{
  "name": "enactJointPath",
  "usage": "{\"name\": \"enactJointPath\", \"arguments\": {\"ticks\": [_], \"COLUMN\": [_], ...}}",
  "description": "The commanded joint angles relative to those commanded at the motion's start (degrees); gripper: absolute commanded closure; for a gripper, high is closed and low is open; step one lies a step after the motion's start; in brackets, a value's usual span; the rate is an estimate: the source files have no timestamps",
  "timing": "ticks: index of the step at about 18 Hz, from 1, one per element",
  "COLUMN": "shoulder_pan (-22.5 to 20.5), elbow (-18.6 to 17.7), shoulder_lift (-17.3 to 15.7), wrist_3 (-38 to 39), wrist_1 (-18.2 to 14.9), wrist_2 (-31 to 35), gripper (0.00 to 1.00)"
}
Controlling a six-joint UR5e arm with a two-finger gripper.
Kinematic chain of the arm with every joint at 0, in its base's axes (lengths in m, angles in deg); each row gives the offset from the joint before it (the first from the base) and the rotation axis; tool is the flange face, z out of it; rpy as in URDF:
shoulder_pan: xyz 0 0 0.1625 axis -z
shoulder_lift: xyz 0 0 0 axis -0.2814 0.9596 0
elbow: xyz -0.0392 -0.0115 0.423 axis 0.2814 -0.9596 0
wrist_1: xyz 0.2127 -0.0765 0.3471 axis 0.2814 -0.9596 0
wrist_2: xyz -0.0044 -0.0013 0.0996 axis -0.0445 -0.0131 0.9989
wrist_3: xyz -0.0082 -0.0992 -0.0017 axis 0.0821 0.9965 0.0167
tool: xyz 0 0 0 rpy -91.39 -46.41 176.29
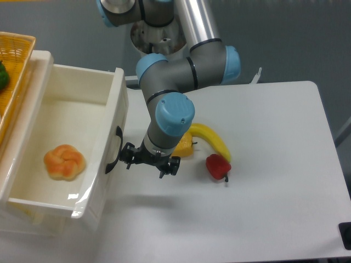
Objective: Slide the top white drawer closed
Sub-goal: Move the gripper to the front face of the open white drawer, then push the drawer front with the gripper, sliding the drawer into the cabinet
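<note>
My tool (149,159) presses sideways at the top white drawer (66,142), pulled well out.

Fixed camera: the drawer's black handle (113,149) sits just beside my tool, fingers spread and gripping nothing, set to shove. A bun (64,162) lies inside; banana (213,142) and red fruit (218,166) rest to the right of it on the desk (274,181).
</note>
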Motion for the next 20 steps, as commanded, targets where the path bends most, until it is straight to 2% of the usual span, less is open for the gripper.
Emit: {"name": "enactJointPath", "arguments": {"ticks": [20], "shoulder_pan": [3.25], "elbow": [0.18], "shoulder_lift": [-1.85], "wrist_3": [0.18], "wrist_1": [-0.44], "wrist_2": [-0.18], "gripper": [0.00]}}
